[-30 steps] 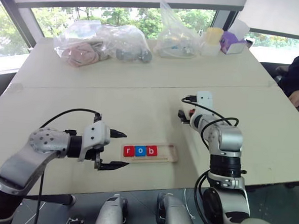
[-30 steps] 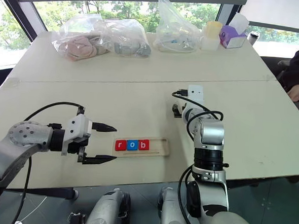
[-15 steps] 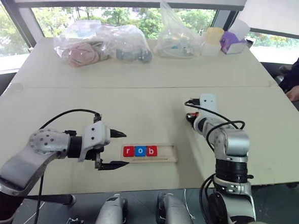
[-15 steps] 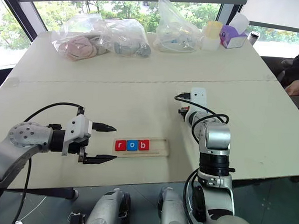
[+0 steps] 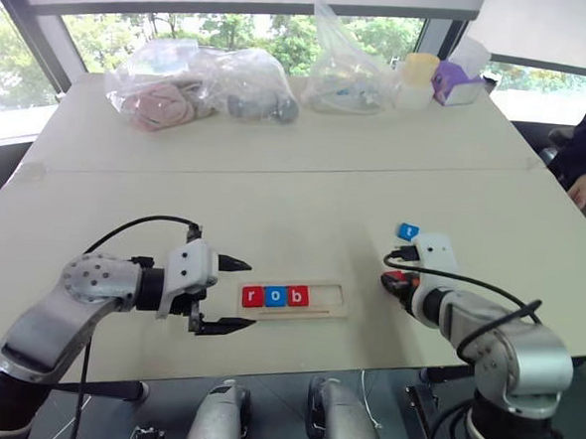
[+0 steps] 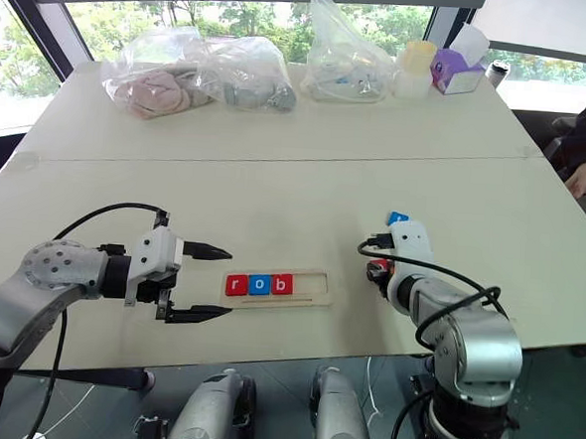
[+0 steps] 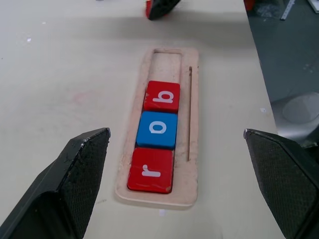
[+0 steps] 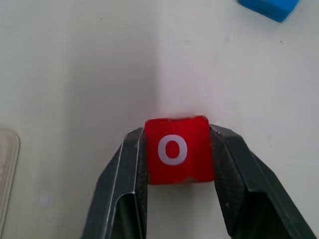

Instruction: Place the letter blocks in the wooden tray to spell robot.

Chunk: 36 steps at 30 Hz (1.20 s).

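Right wrist view: your right gripper [image 8: 177, 164] clamps a red "o" block [image 8: 176, 150] between its two fingers, just above the pale worktop [image 8: 75, 64]; a blue block [image 5: 408, 231] lies near it, beyond the gripper. Your left gripper [image 5: 231, 294] stands wide apart, holding nothing, just beside the wooden tray [image 7: 193, 124]. In the tray, red "r" [image 7: 151, 171], blue "o" [image 7: 157, 130] and red "b" [image 7: 162, 96] sit touching in a row

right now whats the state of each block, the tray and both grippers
wooden tray: flat on the table, three slots filled, right end free
r, o, b blocks: seated in the tray
red o block: clamped in the right gripper
blue block: loose on the table
left gripper: open, holding nothing
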Each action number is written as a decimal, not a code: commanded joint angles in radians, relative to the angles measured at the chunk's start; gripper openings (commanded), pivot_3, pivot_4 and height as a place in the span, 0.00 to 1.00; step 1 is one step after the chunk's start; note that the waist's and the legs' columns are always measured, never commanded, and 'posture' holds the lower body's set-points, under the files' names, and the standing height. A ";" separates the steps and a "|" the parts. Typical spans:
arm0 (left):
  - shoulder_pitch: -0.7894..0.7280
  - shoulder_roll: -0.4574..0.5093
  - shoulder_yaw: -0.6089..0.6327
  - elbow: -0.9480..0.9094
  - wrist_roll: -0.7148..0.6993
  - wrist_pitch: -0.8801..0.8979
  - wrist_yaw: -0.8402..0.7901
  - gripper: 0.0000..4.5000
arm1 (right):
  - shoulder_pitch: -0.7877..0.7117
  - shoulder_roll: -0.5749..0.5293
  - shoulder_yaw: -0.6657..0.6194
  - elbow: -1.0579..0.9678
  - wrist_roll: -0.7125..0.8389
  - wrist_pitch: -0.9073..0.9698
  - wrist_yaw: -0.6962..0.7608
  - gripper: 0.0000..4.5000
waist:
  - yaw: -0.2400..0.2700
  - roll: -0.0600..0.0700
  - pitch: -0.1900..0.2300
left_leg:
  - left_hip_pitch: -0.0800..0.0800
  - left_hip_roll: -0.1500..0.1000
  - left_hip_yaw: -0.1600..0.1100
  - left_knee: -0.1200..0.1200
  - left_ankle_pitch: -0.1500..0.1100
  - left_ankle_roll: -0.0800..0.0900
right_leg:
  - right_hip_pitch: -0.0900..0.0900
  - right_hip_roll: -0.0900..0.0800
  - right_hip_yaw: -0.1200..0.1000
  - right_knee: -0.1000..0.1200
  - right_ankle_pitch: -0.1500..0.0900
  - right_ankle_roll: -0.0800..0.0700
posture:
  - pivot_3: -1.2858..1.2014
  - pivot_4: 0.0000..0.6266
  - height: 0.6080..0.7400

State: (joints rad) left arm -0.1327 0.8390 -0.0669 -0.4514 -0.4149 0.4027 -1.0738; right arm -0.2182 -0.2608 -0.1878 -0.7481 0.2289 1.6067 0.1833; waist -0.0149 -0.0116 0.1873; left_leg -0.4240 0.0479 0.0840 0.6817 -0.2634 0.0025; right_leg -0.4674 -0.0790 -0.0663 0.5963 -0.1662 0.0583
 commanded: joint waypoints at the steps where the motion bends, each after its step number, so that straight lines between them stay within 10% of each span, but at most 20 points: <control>1: -0.020 0.000 -0.006 0.005 0.007 -0.027 -0.019 1.00 | 0.020 0.025 -0.008 -0.039 0.008 0.008 -0.018 0.26 | 0.000 0.000 0.000 | 0.000 0.000 0.000 0.000 0.000 0.000 | 0.000 0.000 0.000 0.000 0.000 0.000 | 0.52 0.24 1.00; 6: -0.033 0.001 -0.004 0.020 0.011 -0.034 -0.033 1.00 | 0.050 0.046 0.001 -0.063 0.015 0.008 -0.036 0.26 | 0.000 0.000 0.000 | 0.000 0.001 0.000 0.000 0.000 0.000 | 0.000 0.000 0.000 -0.001 0.000 0.000 | 0.52 0.24 1.00; 7: -0.034 0.002 -0.004 0.021 0.012 -0.035 -0.034 1.00 | 0.054 0.045 0.002 -0.067 0.017 0.008 -0.036 0.50 | 0.000 0.000 0.000 | 0.000 0.001 0.000 0.000 0.000 0.000 | 0.000 -0.001 0.000 -0.001 0.000 0.000 | 0.52 0.24 1.00; 12: -0.038 0.001 -0.004 0.021 0.017 -0.034 -0.040 1.00 | 0.020 -0.082 0.023 -0.069 0.064 0.001 0.043 0.99 | 0.002 0.000 0.000 | -0.001 0.001 0.000 -0.001 0.000 0.000 | 0.000 -0.001 0.000 -0.002 0.000 0.000 | 0.52 0.24 1.00; 16: -0.046 -0.001 -0.006 0.030 0.021 -0.037 -0.042 1.00 | 0.005 -0.516 0.167 -0.024 0.127 -0.284 0.353 0.99 | 0.002 0.004 0.003 | -0.002 -0.001 0.002 0.000 0.000 0.000 | 0.000 -0.004 0.000 -0.005 0.000 0.000 | 0.52 0.24 1.00; 21: -0.067 -0.011 -0.016 0.037 0.026 -0.031 -0.036 1.00 | 0.040 -0.805 0.262 0.204 0.060 -0.799 0.702 0.99 | 0.002 0.002 0.003 | -0.002 -0.001 0.000 -0.002 0.000 0.000 | 0.002 0.000 -0.002 -0.012 -0.001 0.001 | 0.52 0.24 1.00; 36: -0.049 -0.009 -0.001 0.009 0.029 -0.020 -0.003 1.00 | -0.196 -0.765 0.458 0.760 -0.140 -1.377 1.051 0.99 | 0.006 0.001 0.003 | -0.001 -0.002 0.002 0.001 0.000 0.001 | 0.003 0.000 -0.002 -0.009 0.000 0.001 | 0.52 0.24 1.00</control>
State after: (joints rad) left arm -0.1853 0.8230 -0.0915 -0.4115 -0.3813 0.3851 -1.0813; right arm -0.4067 -1.0270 0.2668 -0.0135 0.1142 0.2516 1.2124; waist -0.0085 -0.0102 0.1902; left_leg -0.4255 0.0461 0.0866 0.6824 -0.2637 0.0034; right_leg -0.4641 -0.0791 -0.0679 0.5869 -0.1662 0.0590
